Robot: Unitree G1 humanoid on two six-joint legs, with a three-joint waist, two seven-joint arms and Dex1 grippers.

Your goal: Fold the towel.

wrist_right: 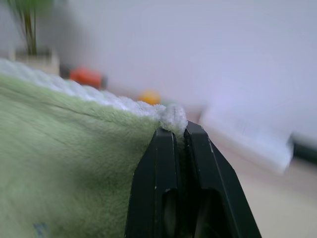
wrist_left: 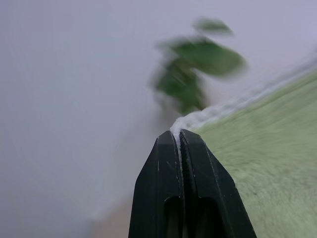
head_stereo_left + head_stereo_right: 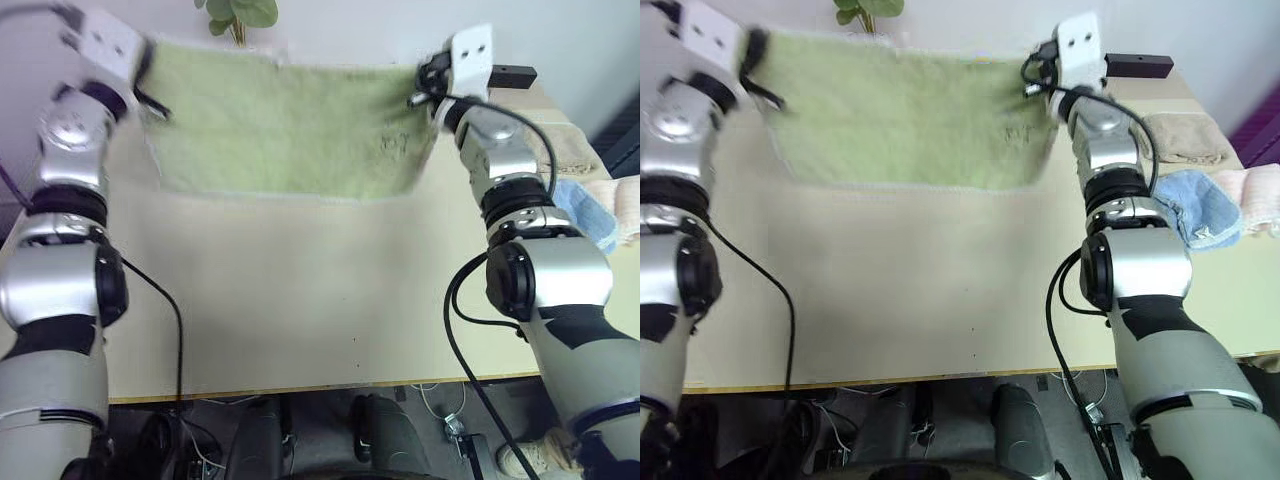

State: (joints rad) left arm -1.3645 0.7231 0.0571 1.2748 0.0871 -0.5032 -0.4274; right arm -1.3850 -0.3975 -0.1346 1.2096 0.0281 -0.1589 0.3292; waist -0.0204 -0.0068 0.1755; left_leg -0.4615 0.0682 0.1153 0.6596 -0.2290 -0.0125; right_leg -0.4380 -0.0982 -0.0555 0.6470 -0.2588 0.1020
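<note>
The light green, fluffy rectangular towel (image 3: 285,125) hangs stretched between the left gripper (image 2: 179,135) and the right gripper (image 1: 173,130), each pinched tight on one top corner.

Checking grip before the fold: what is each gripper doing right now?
Left gripper: shut on the green towel's corner.
Right gripper: shut on its other corner.

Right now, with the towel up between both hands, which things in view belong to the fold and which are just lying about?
In the job:
- green towel, held up by its two top corners
- left hand, shut on one corner
- right hand, shut on the other corner
- table

Lying about:
- beige folded towel
- light blue towel
- plant
- black box
</note>
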